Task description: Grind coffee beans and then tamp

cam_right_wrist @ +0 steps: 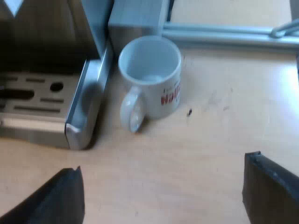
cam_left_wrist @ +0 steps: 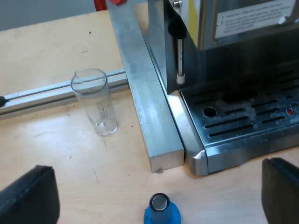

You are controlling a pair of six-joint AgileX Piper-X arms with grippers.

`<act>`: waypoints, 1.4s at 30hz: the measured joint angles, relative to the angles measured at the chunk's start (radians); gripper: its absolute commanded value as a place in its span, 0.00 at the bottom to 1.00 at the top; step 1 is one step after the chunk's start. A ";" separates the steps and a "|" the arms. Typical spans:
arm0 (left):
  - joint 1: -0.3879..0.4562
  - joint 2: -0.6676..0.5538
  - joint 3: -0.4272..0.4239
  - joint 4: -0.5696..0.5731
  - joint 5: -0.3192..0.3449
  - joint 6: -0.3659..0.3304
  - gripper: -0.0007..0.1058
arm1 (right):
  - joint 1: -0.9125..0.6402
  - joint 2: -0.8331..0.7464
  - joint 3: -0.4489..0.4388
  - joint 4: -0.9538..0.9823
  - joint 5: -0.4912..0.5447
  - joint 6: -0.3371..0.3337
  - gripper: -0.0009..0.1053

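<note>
A pale wooden tabletop (cam_left_wrist: 46,60) lay under both arms. From the left wrist view, the left gripper (cam_left_wrist: 154,193) hung over the table with its two black fingers spread wide and holding nothing. A small blue tamper (cam_left_wrist: 161,212) with a round silvery top stood upright between them, touching neither finger. Farther from the gripper, a clear plastic measuring glass (cam_left_wrist: 96,105) stood upright and empty, just beside a thin aluminium rail (cam_left_wrist: 42,95). A thick square aluminium bar (cam_left_wrist: 149,107) ran along the side of the stainless-steel espresso machine (cam_left_wrist: 187,42). The machine's slotted metal drip tray (cam_left_wrist: 243,119) faced the gripper, and a slim metal steam wand (cam_left_wrist: 180,56) with a black knob hung above the tray's edge.

From the right wrist view, the right gripper (cam_right_wrist: 161,191) also had its fingers wide apart and empty. Beyond it a white ceramic mug (cam_right_wrist: 152,74) with red lettering stood upright and empty, close beside the drip tray's corner, its handle turned towards the gripper.
</note>
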 measured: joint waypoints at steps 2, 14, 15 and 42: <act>0.000 -0.044 0.000 0.023 0.000 -0.002 0.83 | 0.000 -0.021 0.000 0.027 0.000 -0.016 0.68; 0.000 -0.295 -0.005 0.118 0.000 -0.002 0.83 | 0.000 -0.272 -0.002 0.048 -0.002 -0.018 0.68; 0.000 -0.301 -0.005 0.126 0.000 -0.002 0.83 | 0.000 -0.294 -0.005 0.048 -0.002 -0.018 0.68; 0.000 -0.301 0.073 0.094 0.000 -0.002 0.83 | 0.000 -0.449 0.052 0.032 -0.132 -0.018 0.68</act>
